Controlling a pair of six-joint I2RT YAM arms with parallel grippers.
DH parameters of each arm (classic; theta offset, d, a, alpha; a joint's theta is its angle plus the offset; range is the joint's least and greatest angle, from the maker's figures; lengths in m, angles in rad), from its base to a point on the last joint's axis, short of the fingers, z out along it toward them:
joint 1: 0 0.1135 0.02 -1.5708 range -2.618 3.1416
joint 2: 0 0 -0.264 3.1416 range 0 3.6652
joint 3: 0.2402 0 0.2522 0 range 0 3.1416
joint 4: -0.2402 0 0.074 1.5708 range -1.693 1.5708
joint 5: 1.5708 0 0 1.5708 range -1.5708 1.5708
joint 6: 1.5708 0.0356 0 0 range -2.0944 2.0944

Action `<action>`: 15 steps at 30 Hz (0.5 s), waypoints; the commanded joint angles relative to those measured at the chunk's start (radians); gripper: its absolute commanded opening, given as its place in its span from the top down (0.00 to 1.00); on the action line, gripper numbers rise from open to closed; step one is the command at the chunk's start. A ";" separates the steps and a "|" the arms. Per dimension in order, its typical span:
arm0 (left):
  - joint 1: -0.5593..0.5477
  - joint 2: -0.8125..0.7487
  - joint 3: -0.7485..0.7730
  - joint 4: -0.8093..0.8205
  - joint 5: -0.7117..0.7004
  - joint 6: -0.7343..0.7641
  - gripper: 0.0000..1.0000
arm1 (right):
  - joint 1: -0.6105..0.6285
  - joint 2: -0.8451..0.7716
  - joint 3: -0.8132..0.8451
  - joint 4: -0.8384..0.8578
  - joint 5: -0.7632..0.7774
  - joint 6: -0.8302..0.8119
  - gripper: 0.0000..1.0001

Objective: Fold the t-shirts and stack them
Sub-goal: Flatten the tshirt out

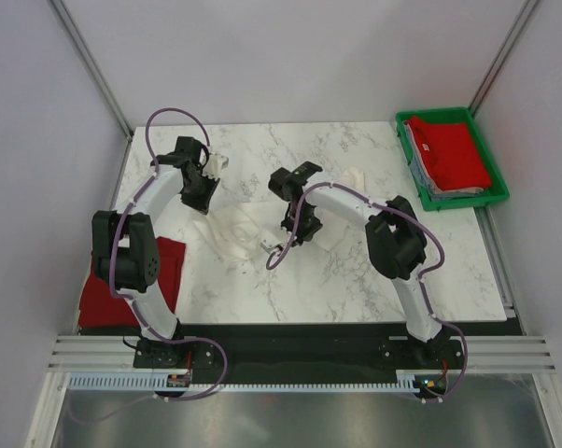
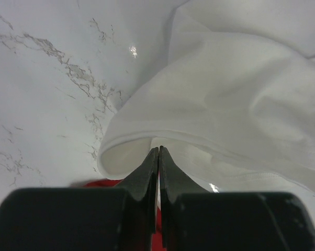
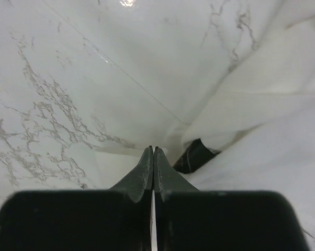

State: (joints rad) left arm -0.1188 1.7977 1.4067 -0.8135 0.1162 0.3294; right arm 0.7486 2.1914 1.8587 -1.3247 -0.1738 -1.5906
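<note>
left of the tray [image 1: 434, 114], as the top view has it, we see the white shirt [image 2: 225, 104] lying rumpled on the table [image 1: 356, 280], its pale cloth hard to tell from the marble. the left gripper [image 2: 158, 151] sits at the side of the shirt farthest from the tray. its jaws are pressed together, and in its wrist view a rolled hem of the shirt meets the tips, the cloth rising away from them, so we take it to be pinching that hem. the right gripper [image 3: 153, 150] is at the shirt's near side, closer to the tray than the left one. its jaws are likewise closed tight, and a thin flap of white cloth runs right up to the tips, so it looks to be gripping the shirt too. just past those tips a dark patch [image 3: 197, 156] shows under a fold; we cannot tell what it is. inside the tray a red shirt [image 1: 454, 154] lies flat on a small pile [image 1: 414, 149], whose paler edges show toward the tray's left wall. well apart from the tray, at the opposite near corner of the table, a second red shirt [image 1: 104, 299] lies partly hidden behind the left arm [image 1: 132, 247].
</note>
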 commanded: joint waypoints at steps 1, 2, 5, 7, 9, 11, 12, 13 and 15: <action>0.007 -0.006 0.037 0.000 0.034 -0.023 0.92 | -0.003 -0.094 0.089 -0.134 -0.016 0.046 1.00; 0.007 -0.006 0.038 0.000 0.037 -0.013 0.91 | -0.005 -0.116 0.105 -0.131 -0.019 0.072 1.00; 0.005 -0.023 0.047 0.000 0.024 0.003 0.77 | -0.021 -0.137 0.187 -0.127 -0.035 0.165 1.00; 0.005 -0.049 0.070 -0.003 0.005 0.014 0.60 | -0.052 -0.140 0.268 -0.088 -0.050 0.248 1.00; 0.001 -0.073 0.090 -0.003 -0.012 0.036 0.52 | -0.080 -0.140 0.319 -0.053 -0.069 0.375 1.00; -0.007 -0.104 0.129 -0.018 -0.009 0.068 0.46 | -0.127 -0.156 0.349 0.040 -0.069 0.457 1.00; -0.012 -0.112 0.139 -0.030 0.008 0.080 0.45 | -0.143 -0.165 0.346 0.071 -0.070 0.499 1.00; -0.018 -0.119 0.167 -0.045 0.029 0.095 0.44 | -0.176 -0.174 0.333 0.126 -0.073 0.559 1.00; -0.042 -0.123 0.189 -0.108 0.095 0.137 0.43 | -0.204 -0.194 0.320 0.162 -0.079 0.610 1.00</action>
State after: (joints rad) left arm -0.1303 1.7435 1.5227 -0.8600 0.1253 0.3820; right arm 0.5922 2.0476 2.1670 -1.2484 -0.2199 -1.1629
